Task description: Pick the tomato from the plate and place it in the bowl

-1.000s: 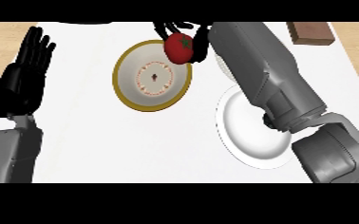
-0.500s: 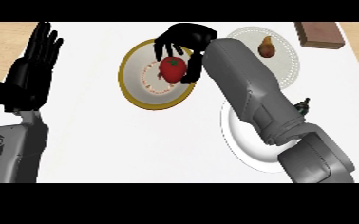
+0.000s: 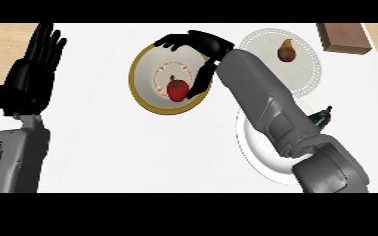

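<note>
The white bench (image 3: pixel 96 145) fills nearly the whole head view, with a strip of wood-toned surface (image 3: pixel 16 32) showing at its upper left corner. Across the right half the grey right forearm (image 3: pixel 269 105) runs up from the lower right, covering much of a plain white plate (image 3: pixel 255 152) that lies under it near the lower right. Along the left edge stands the left hand (image 3: pixel 33 72), black, fingers straight and pointing up, at rest and well apart from everything else. In the upper middle sits the yellow-rimmed bowl (image 3: pixel 144 92) with a ring of small red marks on its white inside. To the upper right lies a patterned white plate (image 3: pixel 310 72) carrying a brown pear-shaped fruit (image 3: pixel 286 51). A brown block (image 3: pixel 343 37) lies at the top right corner. The right hand (image 3: pixel 203 45) hangs over the bowl's upper right rim, its fingers spread and fairly straight, one reaching left along the rim and another pointing down toward the tomato; it holds nothing. The red tomato (image 3: pixel 177 90) rests inside the bowl, just right of its middle. A small dark green object (image 3: pixel 321 117) peeks out beside the forearm at right
</note>
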